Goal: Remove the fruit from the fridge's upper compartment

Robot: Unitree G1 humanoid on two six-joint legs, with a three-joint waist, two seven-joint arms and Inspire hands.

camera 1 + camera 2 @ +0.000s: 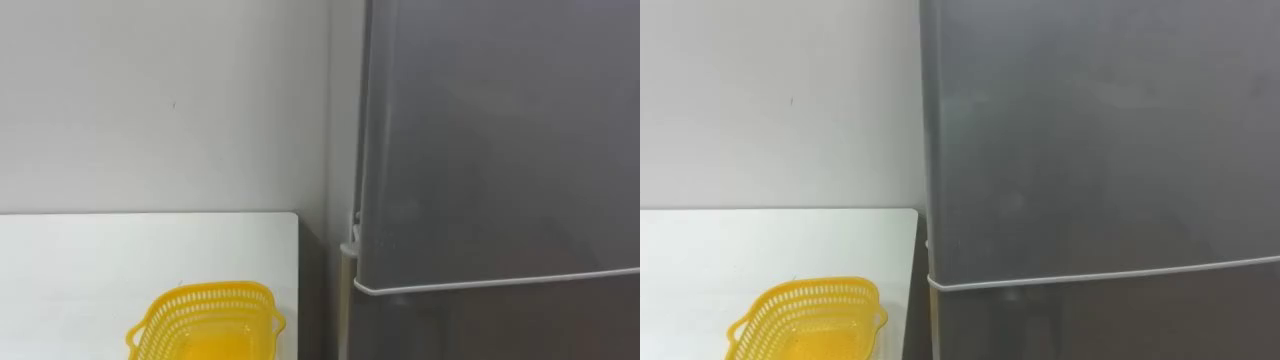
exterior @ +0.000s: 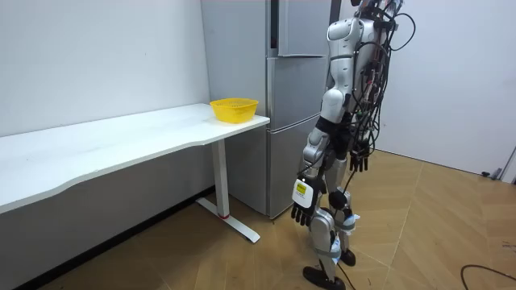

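Upper fridge door [image 1: 500, 140]: shut, grey and plain, straight ahead of the head camera and to its right; whatever is inside hidden behind it. Lower door [image 1: 500, 325] likewise shut, divided from the upper by a thin pale strip along the seam. Fridge [image 2: 242, 80] set against the wall [image 1: 150, 100], just beside the end of a white table [image 1: 100, 260], with a narrow gap between. Yellow basket [image 1: 205, 325] of open mesh at the table's end nearest the fridge, upright, close to the table edge. Robot upright on the wooden floor [image 2: 419, 225], facing the fridge front at close range, both arms down. Left hand [image 2: 302, 211] hanging at thigh level, fingers loose and holding nothing. Right hand [image 2: 359, 157] hanging at hip level, fingers likewise slack and unloaded. Neither hand in contact with either door.
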